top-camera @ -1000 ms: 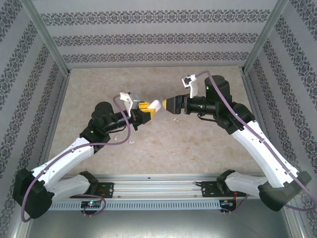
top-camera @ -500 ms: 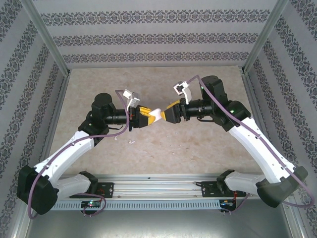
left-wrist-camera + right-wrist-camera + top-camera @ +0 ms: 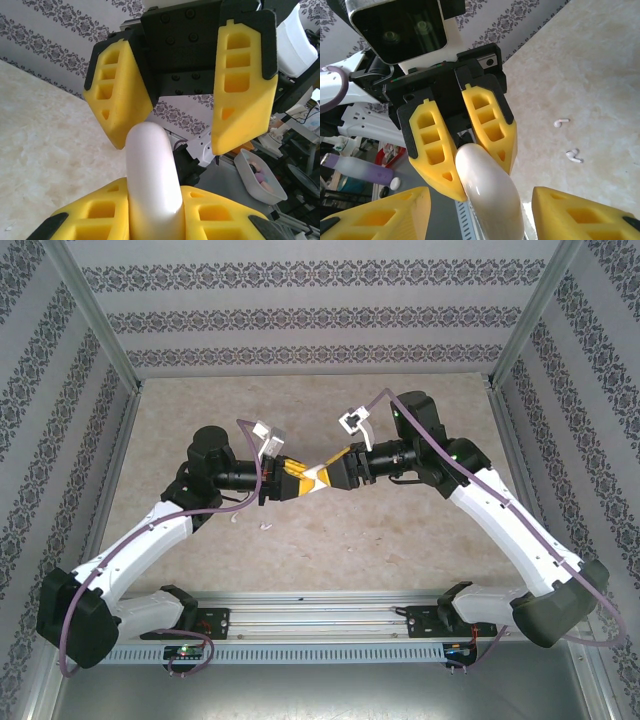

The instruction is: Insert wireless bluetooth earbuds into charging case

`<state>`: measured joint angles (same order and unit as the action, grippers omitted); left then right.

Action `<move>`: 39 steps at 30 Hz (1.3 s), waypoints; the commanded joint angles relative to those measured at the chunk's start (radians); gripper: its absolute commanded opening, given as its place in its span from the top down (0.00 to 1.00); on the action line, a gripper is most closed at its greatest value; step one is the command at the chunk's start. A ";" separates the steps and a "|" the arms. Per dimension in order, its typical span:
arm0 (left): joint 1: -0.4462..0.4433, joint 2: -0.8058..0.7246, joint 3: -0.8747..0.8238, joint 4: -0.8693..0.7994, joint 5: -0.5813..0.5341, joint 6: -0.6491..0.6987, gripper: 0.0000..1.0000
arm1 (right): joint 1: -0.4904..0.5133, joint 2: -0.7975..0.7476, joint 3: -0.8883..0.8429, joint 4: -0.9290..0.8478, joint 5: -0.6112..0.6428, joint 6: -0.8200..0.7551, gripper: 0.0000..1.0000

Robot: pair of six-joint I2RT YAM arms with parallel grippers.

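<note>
**Left gripper [image 3: 296, 480] clamped on the charging case [image 3: 314, 478]; right gripper [image 3: 330, 472] spread around it**

Top view: both arms reach inward and meet nose to nose above the middle of the table [image 3: 400, 530]. The white case forms a short bridge between the two sets of yellow fingers. How firmly either side grips cannot be read at this scale.

Left wrist view: the left gripper's own fingers [image 3: 100, 220] press against both flanks of the rounded white case, which stands up out of them. The right gripper's two fingers [image 3: 245, 90] hang above it, facing the camera. One stands on each side of the case's tip, with a wide gap between them.

Right wrist view: the right gripper's fingers [image 3: 585, 210] sit far apart at the lower edge, with clear space between each of them and the case. Behind it, the left gripper's fingers [image 3: 492, 132] pinch the case's far end. This view also takes in two earbuds [image 3: 561, 121] lying loose on the pale tabletop. They are apart from each other and well clear of both grippers and the case.

Whether the case lid is raised or closed cannot be told.
</note>
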<state>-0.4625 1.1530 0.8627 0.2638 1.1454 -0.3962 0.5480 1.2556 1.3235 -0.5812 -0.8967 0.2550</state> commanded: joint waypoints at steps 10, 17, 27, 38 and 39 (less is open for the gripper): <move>0.019 0.034 0.033 0.161 0.070 -0.096 1.00 | 0.016 0.032 -0.041 0.086 -0.063 0.012 0.67; 0.050 0.015 0.014 0.158 -0.002 -0.112 0.45 | 0.018 -0.005 -0.145 0.295 0.023 0.125 0.79; 0.123 -0.091 -0.122 0.215 -0.195 -0.210 0.30 | 0.017 -0.068 -0.330 0.661 0.197 0.316 0.81; 0.122 -0.019 -0.218 0.544 -0.175 -0.413 0.44 | 0.055 0.009 -0.295 0.747 0.160 0.358 0.81; 0.121 -0.011 -0.215 0.561 -0.172 -0.422 0.46 | 0.059 0.014 -0.293 0.747 0.161 0.357 0.81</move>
<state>-0.3450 1.1332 0.6472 0.6643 0.9634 -0.7528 0.5930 1.2545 0.9993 0.1089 -0.7223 0.6003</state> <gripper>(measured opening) 0.549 0.221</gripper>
